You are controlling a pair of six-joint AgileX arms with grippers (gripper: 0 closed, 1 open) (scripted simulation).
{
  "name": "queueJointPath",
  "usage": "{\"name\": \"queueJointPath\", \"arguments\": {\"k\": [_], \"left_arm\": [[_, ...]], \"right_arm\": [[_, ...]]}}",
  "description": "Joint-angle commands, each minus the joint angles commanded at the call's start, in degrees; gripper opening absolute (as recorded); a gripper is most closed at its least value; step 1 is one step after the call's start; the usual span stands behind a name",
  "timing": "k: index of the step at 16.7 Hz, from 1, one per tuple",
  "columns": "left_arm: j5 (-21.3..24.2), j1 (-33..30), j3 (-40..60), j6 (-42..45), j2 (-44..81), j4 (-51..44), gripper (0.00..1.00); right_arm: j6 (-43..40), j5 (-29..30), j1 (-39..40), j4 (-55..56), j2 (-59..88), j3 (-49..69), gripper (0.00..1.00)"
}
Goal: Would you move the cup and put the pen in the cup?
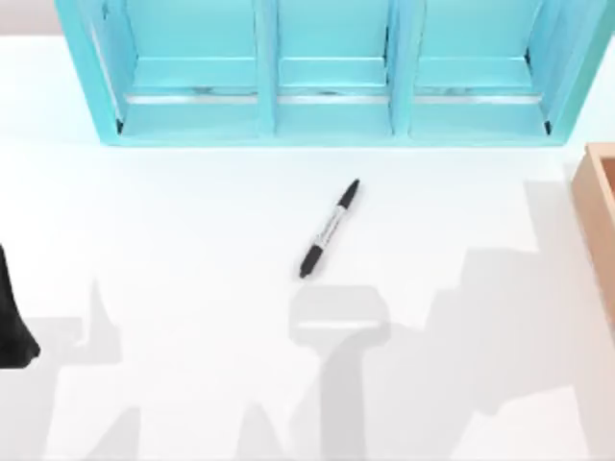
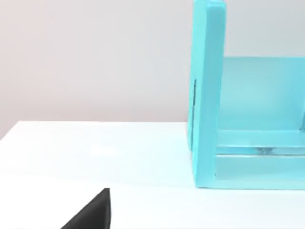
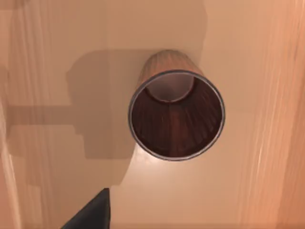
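The right wrist view looks straight down over the cup (image 3: pixel 176 114), which stands upright on a tan wooden floor with its reddish-brown ribbed wall tapering away to a pale bottom and a thin grey rim around a dark inside. A black wedge of the right claw (image 3: pixel 93 212) juts in beside it, apart from the cup; whether that claw is wide or narrow cannot be told. Wooden walls rise on either side of the cup, and a blocky shadow falls across the floor next to it. In the top view a wooden box (image 1: pixel 598 230) sits at the right edge of the white surface (image 1: pixel 173 221). The pen (image 1: pixel 330 229) lies flat near the middle of that surface, angled, with its black cap toward the turquoise shelf (image 1: pixel 332 72) and its other black end toward the near edge; the grey-white barrel carries small print too fine to read. The shelf has three open compartments along the far side. The left arm (image 1: pixel 12 317) is parked at the left edge, and its claw (image 2: pixel 90 212) shows as a black wedge whose opening cannot be told, looking at the shelf's end panel.
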Motion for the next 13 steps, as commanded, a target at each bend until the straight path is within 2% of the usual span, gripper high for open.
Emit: {"name": "queueJointPath", "arguments": {"k": [8,13], "left_arm": [[0.0,0.0,0.0,0.0,0.0,0.0,1.0],[0.0,0.0,0.0,0.0,0.0,0.0,1.0]], "right_arm": [[-0.12,0.0,-0.02,0.31,1.05,0.0,1.0],[0.0,0.0,-0.02,11.68,3.03,-9.04,1.0]]}}
